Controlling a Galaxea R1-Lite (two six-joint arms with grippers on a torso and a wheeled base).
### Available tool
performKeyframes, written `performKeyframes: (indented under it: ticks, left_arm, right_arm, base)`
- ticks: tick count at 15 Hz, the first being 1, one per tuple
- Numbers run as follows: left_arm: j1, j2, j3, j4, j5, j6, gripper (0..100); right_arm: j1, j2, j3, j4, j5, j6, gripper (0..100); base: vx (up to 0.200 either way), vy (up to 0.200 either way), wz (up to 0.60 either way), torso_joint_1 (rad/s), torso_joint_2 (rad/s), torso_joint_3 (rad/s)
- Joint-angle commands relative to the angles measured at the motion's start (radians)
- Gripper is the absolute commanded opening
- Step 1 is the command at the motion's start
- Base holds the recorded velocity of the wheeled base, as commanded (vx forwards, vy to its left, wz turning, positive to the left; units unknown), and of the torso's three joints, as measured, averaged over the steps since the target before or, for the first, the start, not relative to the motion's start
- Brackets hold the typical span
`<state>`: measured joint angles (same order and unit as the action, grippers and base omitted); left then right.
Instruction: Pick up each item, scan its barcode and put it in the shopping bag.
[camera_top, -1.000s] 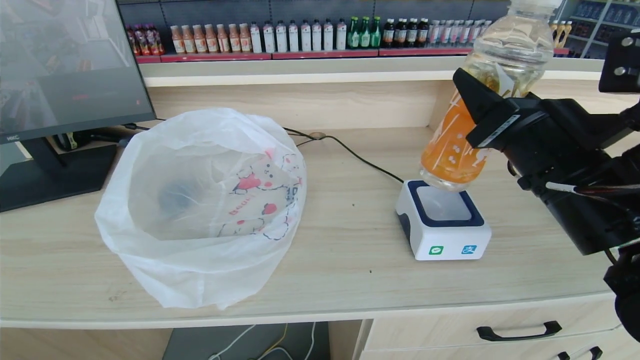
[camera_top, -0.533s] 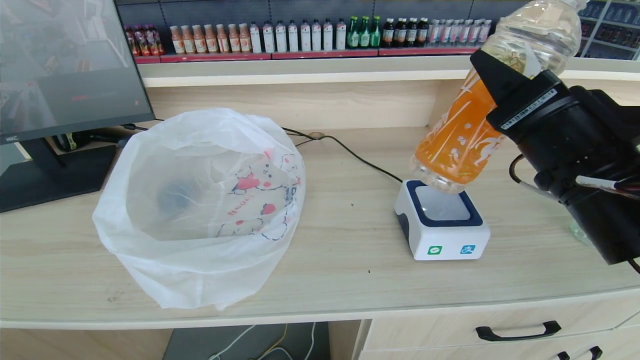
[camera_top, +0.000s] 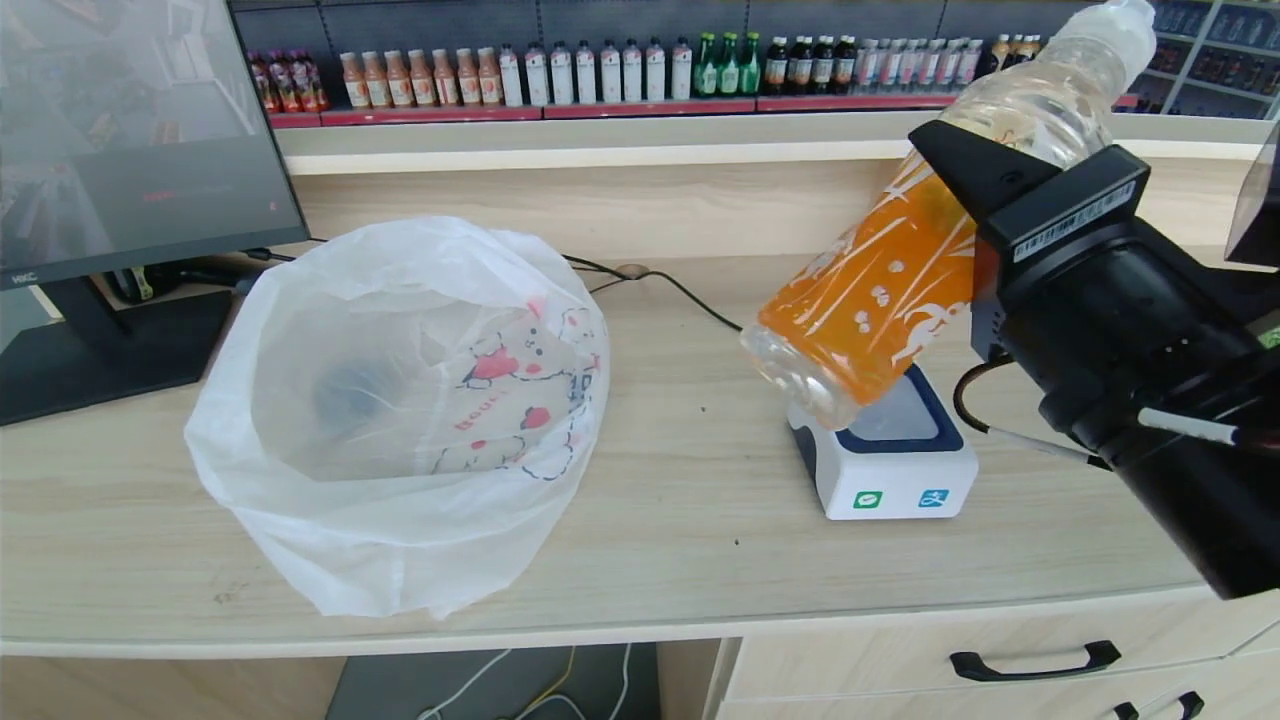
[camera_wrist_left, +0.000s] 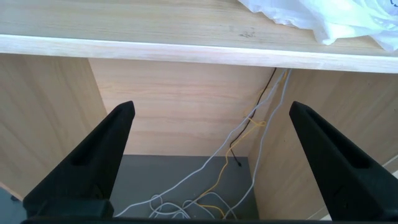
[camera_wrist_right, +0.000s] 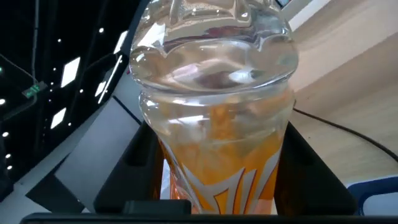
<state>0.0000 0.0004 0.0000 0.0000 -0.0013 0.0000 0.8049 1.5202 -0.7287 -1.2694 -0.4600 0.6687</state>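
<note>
One orange drink bottle (camera_top: 880, 300) leans in the head view, its bottom over the scanner (camera_top: 900, 470), hiding part of it. The right gripper (camera_top: 985, 170) holds its middle from the right. The open shopping bag (camera_top: 400, 540) sits well apart on the counter (camera_top: 680, 520). Left wrist view: the left gripper (camera_wrist_left: 211, 109) hangs below the counter edge, jaws wide, wires (camera_wrist_left: 255, 124) behind. Right wrist view: the bottle sits tight between the jaws
</note>
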Motion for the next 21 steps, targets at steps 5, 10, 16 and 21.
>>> performKeyframes:
  ticks: [5,10,16,21]
  left_arm:
    - [0.000,0.000,0.000,0.000,0.001,0.000,100]
    - [0.000,0.000,0.000,0.000,0.000,0.000,100]
    - [0.000,0.000,0.000,0.000,0.000,0.000,100]
    - [0.000,0.000,0.000,0.000,0.000,-0.002,100]
  right_arm:
    - [-0.093,0.009,0.098,0.001,0.001,0.216,0]
    - [-0.142,0.012,0.121,0.001,0.001,0.330,0]
    - [-0.164,0.003,0.164,-0.002,0.001,0.427,0]
    - [-0.167,0.001,0.166,-0.002,0.001,0.434,0]
  base:
    - [0.000,0.000,0.00,0.000,0.00,0.000]
    - [0.000,0.000,0.00,0.000,0.00,0.000]
    - [0.000,0.000,0.00,0.000,0.00,0.000]
    - [0.000,0.000,0.00,0.000,0.00,0.000]
